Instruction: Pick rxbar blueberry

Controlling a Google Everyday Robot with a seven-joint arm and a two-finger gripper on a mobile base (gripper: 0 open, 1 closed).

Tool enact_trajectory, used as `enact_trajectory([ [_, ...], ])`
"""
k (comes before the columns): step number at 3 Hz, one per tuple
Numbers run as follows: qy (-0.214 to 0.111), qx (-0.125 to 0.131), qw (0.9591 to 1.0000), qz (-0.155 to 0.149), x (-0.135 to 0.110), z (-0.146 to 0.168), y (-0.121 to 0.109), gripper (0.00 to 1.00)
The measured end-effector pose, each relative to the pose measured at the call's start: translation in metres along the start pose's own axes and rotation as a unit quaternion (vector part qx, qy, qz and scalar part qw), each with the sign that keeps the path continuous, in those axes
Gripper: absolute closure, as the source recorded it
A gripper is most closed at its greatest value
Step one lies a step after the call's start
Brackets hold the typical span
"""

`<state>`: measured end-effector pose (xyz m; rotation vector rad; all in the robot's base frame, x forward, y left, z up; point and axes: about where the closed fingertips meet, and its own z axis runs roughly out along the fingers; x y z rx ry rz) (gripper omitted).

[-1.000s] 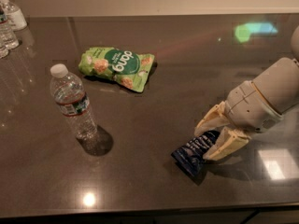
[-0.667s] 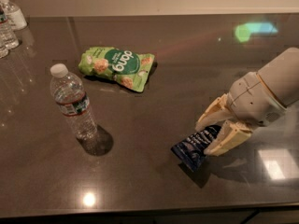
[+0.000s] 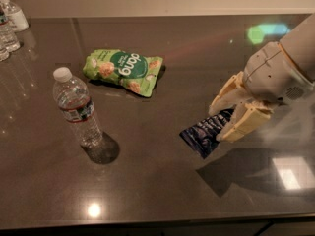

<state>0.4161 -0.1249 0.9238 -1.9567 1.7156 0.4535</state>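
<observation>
One arm (image 3: 290, 63) comes in from the right edge, its pale housing angled down and to the left over the dark counter (image 3: 157, 191). At its end the claw (image 3: 220, 123) points down-left, and its two cream fingers (image 3: 244, 123) are closed narrowly on the rxbar blueberry (image 3: 203, 134), one above the wrapper's right end and one below. The dark navy bar hangs tilted from the claw, its free end lowest and to the left. A dark shadow lies on the counter below and to the right of it, apart from the wrapper, so the bar appears to be off the surface.

Well to the left stands a clear water bottle (image 3: 76, 109), upright with a white cap. Behind it and nearer the middle lies a green snack bag (image 3: 123, 70), flat on the counter. More small bottles (image 3: 10, 26) cluster at the far left corner. None of these is near the claw.

Compared with a second ago, the claw and the bar sit higher in view. The bar's lower end then rested on the counter, and it now hangs above its shadow. Bottle and bag have not moved.
</observation>
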Motion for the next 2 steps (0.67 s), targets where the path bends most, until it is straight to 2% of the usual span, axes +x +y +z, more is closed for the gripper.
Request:
enact_trajectory([
  [1,0.0,0.02,0.9997,0.014,-0.0244,-0.0388,-0.0263,1.0],
  [2,0.0,0.02,0.9997,0.014,-0.0244,-0.0388,-0.0263,1.0],
])
